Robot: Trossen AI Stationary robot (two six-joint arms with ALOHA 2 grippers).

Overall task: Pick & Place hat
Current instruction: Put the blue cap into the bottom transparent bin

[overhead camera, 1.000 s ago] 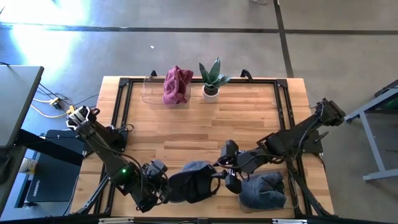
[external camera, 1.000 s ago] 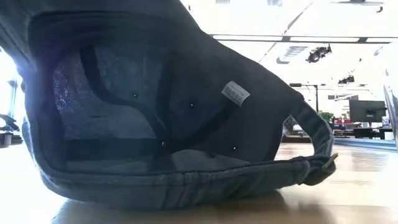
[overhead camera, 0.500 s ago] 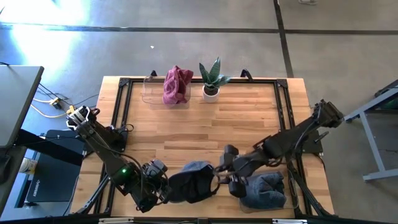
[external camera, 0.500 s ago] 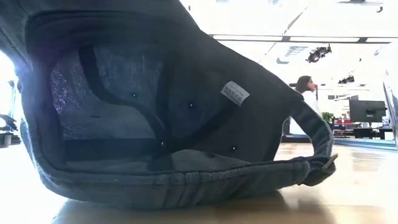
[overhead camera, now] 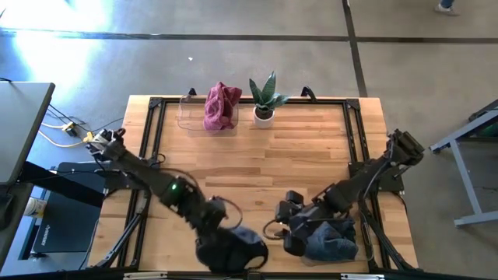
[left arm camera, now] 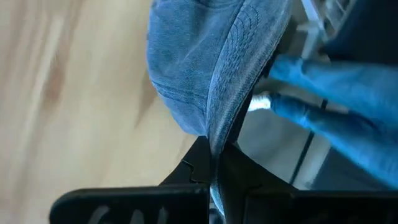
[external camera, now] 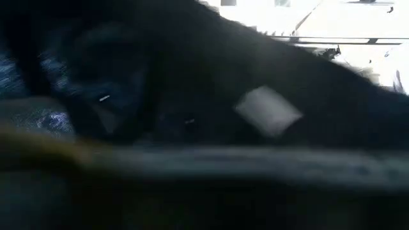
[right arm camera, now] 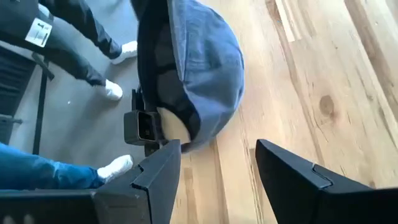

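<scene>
We have the hat [overhead camera: 237, 247] pinched by its brim in our left gripper [left arm camera: 217, 177], whose jaws are clamped tight on the fabric edge. It sits at about six o'clock on the worktop [overhead camera: 257, 155], right at the near edge. We judge the thin brim was chosen because it gives the closed jaws something flat to bite, letting the soft crown hang free.

Our right gripper [right arm camera: 217, 174] hovers just beside the hat, toward four o'clock, with its jaws half open and nothing between them. It stands over a second crumpled blue cloth [overhead camera: 331, 239], perhaps another hat, at five o'clock; it seems to be waiting or clearing out of the way.

The worktop is pale wooden planking in a black frame. At twelve o'clock stand a small potted plant [overhead camera: 264, 99] and, just to its left, a clear stand draped with a pink cloth [overhead camera: 221, 106]. Around it lies grey concrete floor, with a desk [overhead camera: 19, 124] at nine o'clock. In the wrist views, a person's legs [left arm camera: 336, 93] and white shoes [right arm camera: 115, 167] show beyond the near edge. The low view is almost wholly blocked by dark fabric.
</scene>
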